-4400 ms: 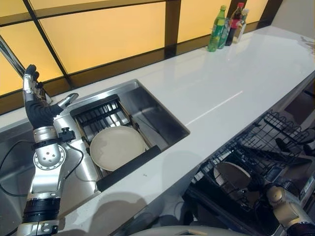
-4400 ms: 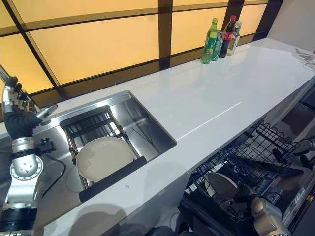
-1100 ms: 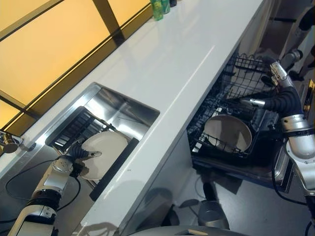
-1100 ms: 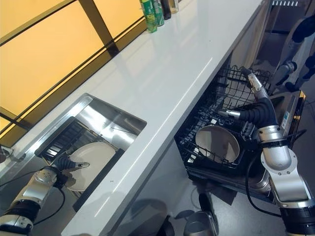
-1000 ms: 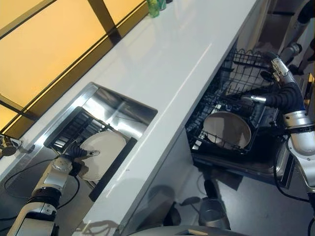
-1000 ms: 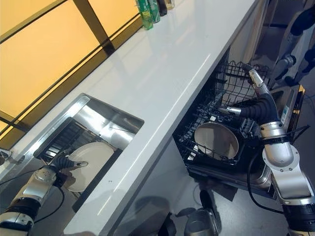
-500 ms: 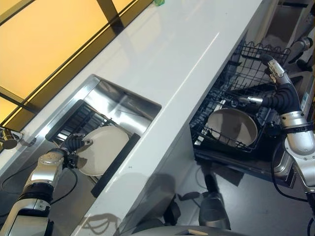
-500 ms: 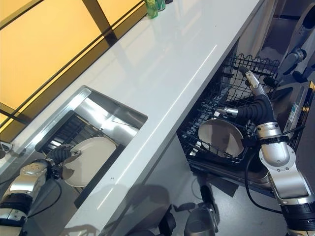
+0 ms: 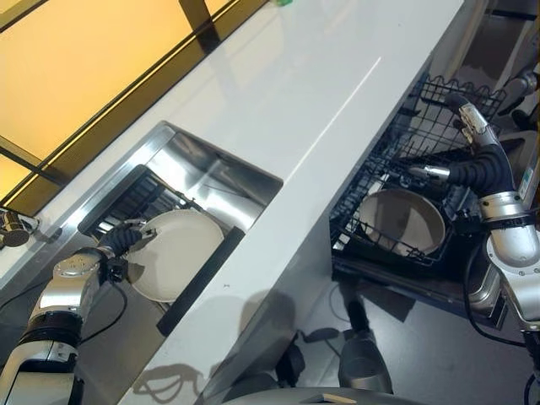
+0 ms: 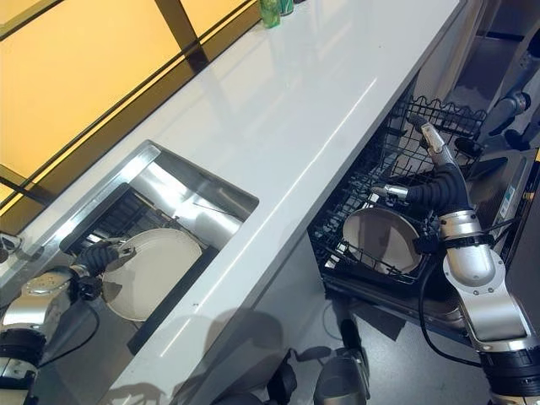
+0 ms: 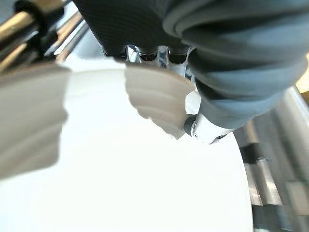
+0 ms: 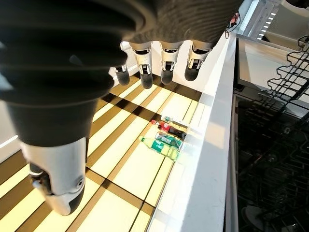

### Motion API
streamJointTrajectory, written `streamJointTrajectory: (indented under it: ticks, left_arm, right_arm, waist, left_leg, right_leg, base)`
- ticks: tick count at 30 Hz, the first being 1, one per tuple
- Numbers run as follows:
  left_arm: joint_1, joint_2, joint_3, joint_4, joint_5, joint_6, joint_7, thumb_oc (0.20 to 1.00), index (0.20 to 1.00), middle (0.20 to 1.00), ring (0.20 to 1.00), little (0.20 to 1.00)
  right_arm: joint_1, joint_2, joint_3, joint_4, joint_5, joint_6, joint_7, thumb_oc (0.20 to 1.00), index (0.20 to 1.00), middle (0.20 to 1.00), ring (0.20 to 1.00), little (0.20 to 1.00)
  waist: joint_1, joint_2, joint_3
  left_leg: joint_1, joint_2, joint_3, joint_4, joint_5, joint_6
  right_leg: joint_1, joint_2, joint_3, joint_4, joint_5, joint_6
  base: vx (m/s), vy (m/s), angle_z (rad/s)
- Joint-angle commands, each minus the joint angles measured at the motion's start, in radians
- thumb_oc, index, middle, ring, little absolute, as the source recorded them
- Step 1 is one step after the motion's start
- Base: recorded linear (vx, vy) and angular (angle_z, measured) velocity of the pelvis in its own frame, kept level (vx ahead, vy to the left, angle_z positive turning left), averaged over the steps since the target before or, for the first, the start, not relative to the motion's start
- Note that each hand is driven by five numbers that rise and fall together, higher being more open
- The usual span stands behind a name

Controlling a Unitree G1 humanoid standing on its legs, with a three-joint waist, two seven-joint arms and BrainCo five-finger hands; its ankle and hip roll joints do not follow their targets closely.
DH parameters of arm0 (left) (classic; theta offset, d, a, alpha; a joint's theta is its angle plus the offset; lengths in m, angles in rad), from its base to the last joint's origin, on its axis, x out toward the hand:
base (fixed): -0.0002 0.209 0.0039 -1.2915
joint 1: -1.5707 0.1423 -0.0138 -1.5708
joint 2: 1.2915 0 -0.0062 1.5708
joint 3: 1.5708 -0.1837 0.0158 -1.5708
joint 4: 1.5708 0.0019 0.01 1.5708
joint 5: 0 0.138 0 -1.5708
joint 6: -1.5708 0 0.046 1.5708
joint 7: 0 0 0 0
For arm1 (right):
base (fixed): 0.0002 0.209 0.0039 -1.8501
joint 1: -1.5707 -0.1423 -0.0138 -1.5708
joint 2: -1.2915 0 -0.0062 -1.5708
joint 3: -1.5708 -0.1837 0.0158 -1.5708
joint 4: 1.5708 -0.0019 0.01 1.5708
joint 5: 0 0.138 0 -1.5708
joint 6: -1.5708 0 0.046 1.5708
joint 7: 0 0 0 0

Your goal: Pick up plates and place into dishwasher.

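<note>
In the sink [image 9: 221,177], a cream plate [image 9: 175,253] lies on a dark rack; another plate [image 9: 403,221] already sits in the dishwasher basket [image 9: 439,110].
The left hand [image 9: 126,238] pinches the sink plate's rim; the right hand [image 10: 434,173] hovers spread above the basket. The plate looks stiff, smooth, slippery and breakable, best gripped by its rim.

You have a long white countertop [image 9: 321,93] running from near left to far right, with green bottles [image 10: 272,10] standing at its far edge by the amber window. Set into it at the left is a steel sink [image 9: 221,179]; a black rack [image 9: 139,196] lies across the basin and a cream plate [image 9: 173,253] rests on it. Below the counter's right side, a black wire dishwasher rack [image 9: 396,181] carries another plate [image 9: 403,221].
</note>
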Motion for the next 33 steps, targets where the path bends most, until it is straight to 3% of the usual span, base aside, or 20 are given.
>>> streamJointTrajectory:
  ticks: [1,5,8,15,26,33]
  left_arm:
    - [0.035,0.009,-0.034,-0.102,-0.118,-0.039,-0.138,0.200,0.200,0.200,0.200,0.200]
    - [0.050,0.002,-0.024,-0.148,-0.160,-0.043,-0.168,0.200,0.200,0.200,0.200,0.200]
    - [0.066,0.005,-0.011,-0.174,-0.158,-0.063,-0.124,0.200,0.200,0.200,0.200,0.200]
    - [0.085,0.012,0.061,-0.197,-0.105,-0.124,0.052,0.200,0.200,0.200,0.200,0.200]
    - [0.101,-0.028,0.179,-0.269,0.041,-0.241,0.411,0.200,0.200,0.200,0.200,0.200]
    - [0.125,-0.058,0.187,-0.328,0.022,-0.200,0.356,0.200,0.200,0.200,0.200,0.200]
  right_arm:
    - [-0.008,-0.013,-0.012,-0.038,0.023,-0.067,-0.032,1.000,1.000,1.000,1.000,1.000]
    - [0.004,-0.008,-0.015,-0.045,0.020,-0.068,-0.035,1.000,1.000,1.000,1.000,1.000]
    - [0.014,-0.006,-0.022,-0.036,0.027,-0.083,-0.035,1.000,1.000,1.000,1.000,1.000]
    - [0.031,0.020,-0.032,-0.050,0.020,-0.081,-0.037,1.000,1.000,1.000,1.000,1.000]
    - [0.043,0.085,-0.028,-0.054,-0.002,-0.077,-0.066,1.000,1.000,1.000,1.000,1.000]
    - [0.057,0.116,-0.027,-0.056,-0.016,-0.085,-0.077,1.000,1.000,1.000,1.000,1.000]
  waist:
    - [0.022,-0.025,-0.090]
    - [0.024,-0.024,-0.096]
    - [0.029,-0.025,-0.102]
    - [0.044,-0.037,-0.121]
    - [0.079,-0.082,-0.146]
    - [0.087,-0.098,-0.150]
  left_leg:
    - [-0.085,-0.016,-0.023,0.114,-0.039,0.007]
    - [-0.079,-0.015,-0.025,0.106,-0.038,0.007]
    - [-0.075,-0.014,-0.027,0.101,-0.038,0.007]
    - [-0.083,-0.007,-0.031,0.099,-0.026,0.003]
    - [-0.085,0.009,-0.054,0.092,-0.027,-0.002]
    - [-0.086,0.017,-0.059,0.097,-0.030,-0.004]
  right_leg:
    - [0.030,-0.062,0.010,0.154,-0.174,0.049]
    - [0.034,-0.061,0.007,0.148,-0.173,0.049]
    - [0.040,-0.061,0.004,0.144,-0.172,0.049]
    - [0.039,-0.055,-0.004,0.132,-0.159,0.046]
    - [0.050,-0.043,-0.023,0.124,-0.162,0.041]
    - [0.052,-0.039,-0.028,0.125,-0.161,0.042]
  base:
    - [0.00,-0.031,-0.03]
    - [0.00,-0.008,0.00]
    - [-0.01,-0.033,0.03]
    - [-0.04,-0.049,0.02]
    - [-0.01,-0.070,0.01]
    - [-0.01,-0.047,0.02]
